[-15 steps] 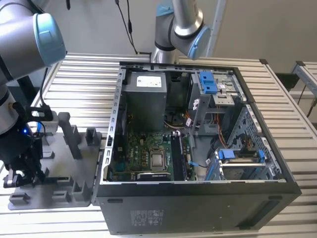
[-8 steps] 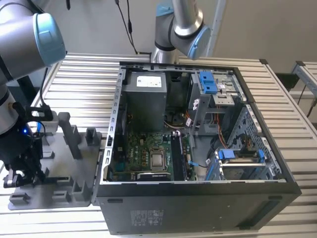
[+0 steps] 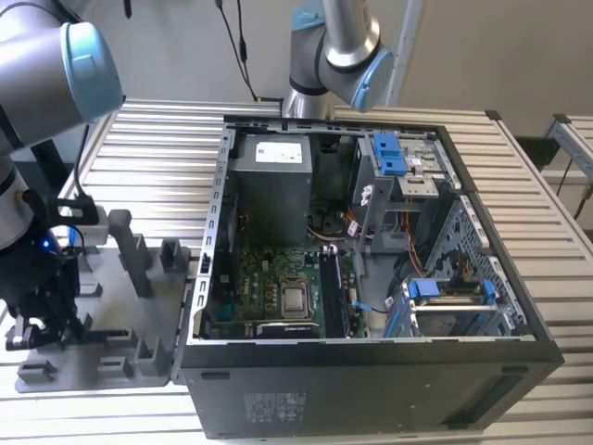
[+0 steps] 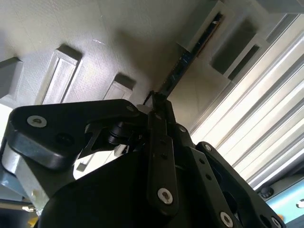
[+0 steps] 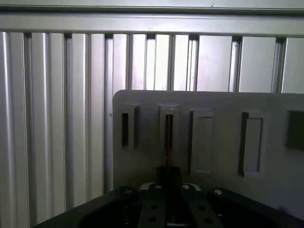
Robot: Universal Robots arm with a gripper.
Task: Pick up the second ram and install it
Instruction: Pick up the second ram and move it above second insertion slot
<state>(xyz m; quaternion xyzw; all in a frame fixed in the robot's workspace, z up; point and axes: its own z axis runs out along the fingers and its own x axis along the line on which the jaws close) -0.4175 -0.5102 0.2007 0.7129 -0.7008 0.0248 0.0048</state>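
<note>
The second ram (image 5: 168, 137) is a thin dark stick seen edge-on, standing in a slot of the grey pegged tray (image 5: 218, 102). In the second wrist view the second ram (image 4: 185, 59) runs from a tray (image 4: 95, 28) slot down to my fingertips. My gripper (image 5: 168, 175) sits on the stick's near end and looks shut on it; in the second wrist view the gripper (image 4: 156, 103) meets the stick's end. In the exterior view the gripper (image 3: 42, 320) hangs low over the tray (image 3: 102, 366) at the exterior view's left.
An open computer case (image 3: 371, 394) lies to the exterior view's right of the tray, with a green motherboard (image 3: 269, 283), memory slots (image 3: 334, 292) and a grey power-supply box (image 3: 271, 185) inside. Another arm (image 3: 334, 46) stands behind the case. A ribbed metal table (image 3: 157, 148) carries everything.
</note>
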